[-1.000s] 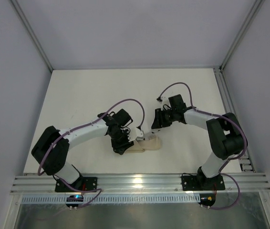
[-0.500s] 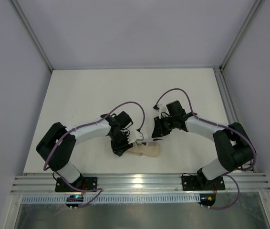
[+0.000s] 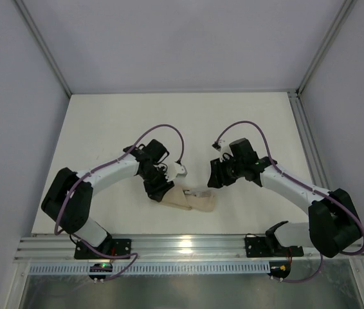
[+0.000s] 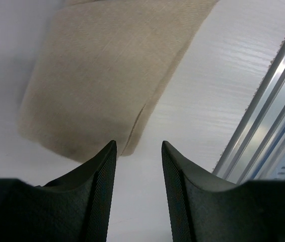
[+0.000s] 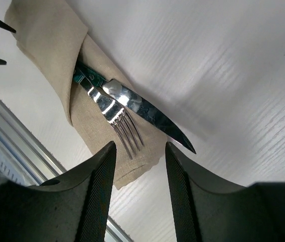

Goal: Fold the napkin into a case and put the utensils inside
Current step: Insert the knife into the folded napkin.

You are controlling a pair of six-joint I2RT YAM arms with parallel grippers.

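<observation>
Right wrist: utensils (image 5: 113, 94) in case (image 5: 47, 38)

Case (image 5: 47, 40) is plain beige, utensils (image 5: 111, 99) teal and silver

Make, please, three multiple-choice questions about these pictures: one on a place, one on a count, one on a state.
1. Where do the handles of the knife and the fork lie?
A. tucked inside the case
B. between the fingers of a gripper
C. well apart from the case

2. How many metal ends stick out of the case?
A. one
B. two
C. four

3. How does the right gripper stand?
A. shut on the fork
B. shut on the case
C. open, holding nothing

Answers:
1 A: the teal handles disappear under the fold of the cloth.
2 B: one blade and one set of tines show.
3 C: its fingers stand apart above the case and grip nothing.
</observation>
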